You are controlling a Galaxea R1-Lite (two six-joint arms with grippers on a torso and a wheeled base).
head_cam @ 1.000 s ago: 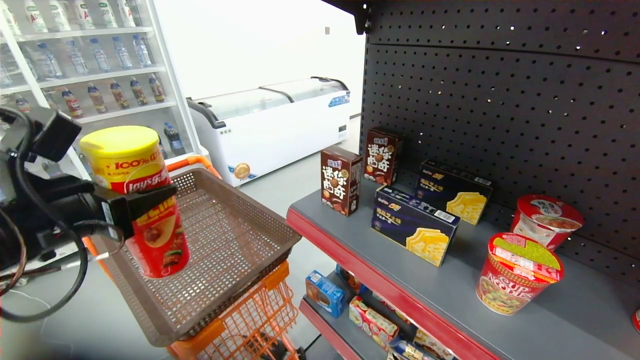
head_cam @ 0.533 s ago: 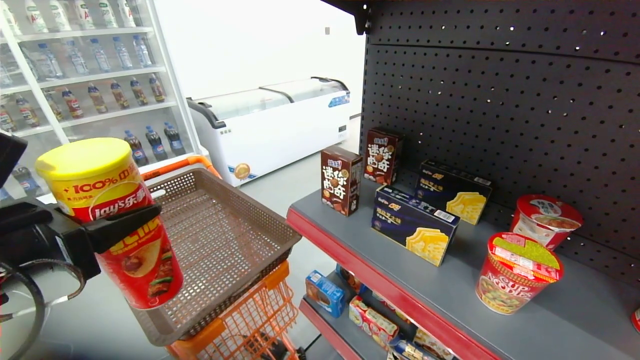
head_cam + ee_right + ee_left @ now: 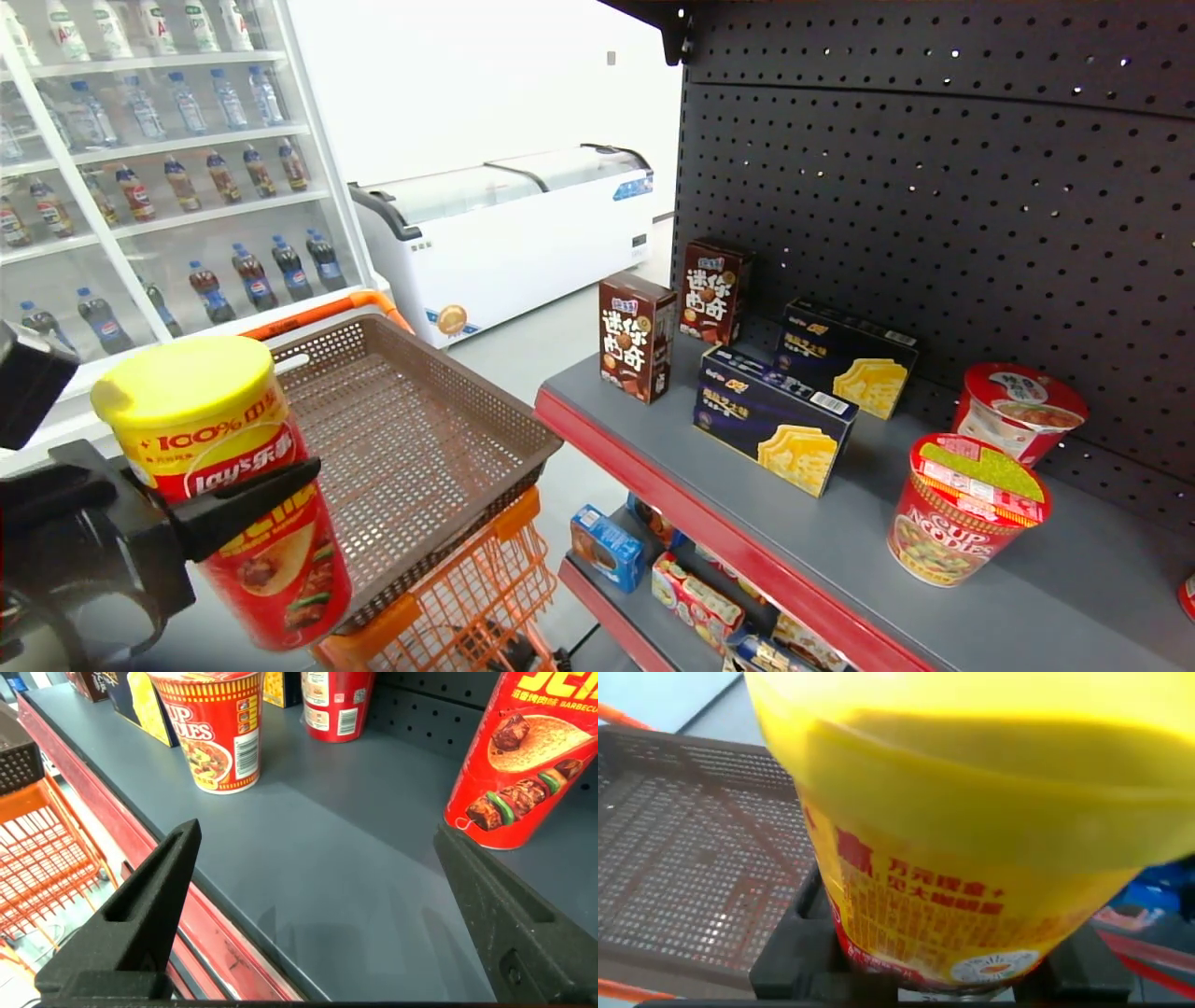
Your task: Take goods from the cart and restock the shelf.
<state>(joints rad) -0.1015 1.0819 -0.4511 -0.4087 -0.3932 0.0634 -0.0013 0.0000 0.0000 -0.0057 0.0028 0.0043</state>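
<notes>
A red chips can [image 3: 219,448] with a yellow lid hangs upright at the near left corner of the brown basket [image 3: 467,373] on the orange cart [image 3: 467,597]. My left gripper [image 3: 247,499] is shut on its middle. The left wrist view looks down the can [image 3: 971,859] from close up, with the basket mesh behind it. My right gripper [image 3: 316,831] is open above the grey shelf [image 3: 355,877], with nothing between its fingers. A second chips can [image 3: 528,756] stands on the shelf just past one of its fingers.
The grey shelf [image 3: 709,467] carries two brown boxes [image 3: 638,336], two dark blue boxes [image 3: 775,420] and two cup noodles [image 3: 966,509]. A black pegboard backs it. Goods [image 3: 695,597] fill the lower shelf. A drinks fridge [image 3: 168,177] and chest freezer [image 3: 504,224] stand behind.
My left gripper has carried the chips can downward and a little left, from above the basket to its near left corner. The shelf goods have not moved.
</notes>
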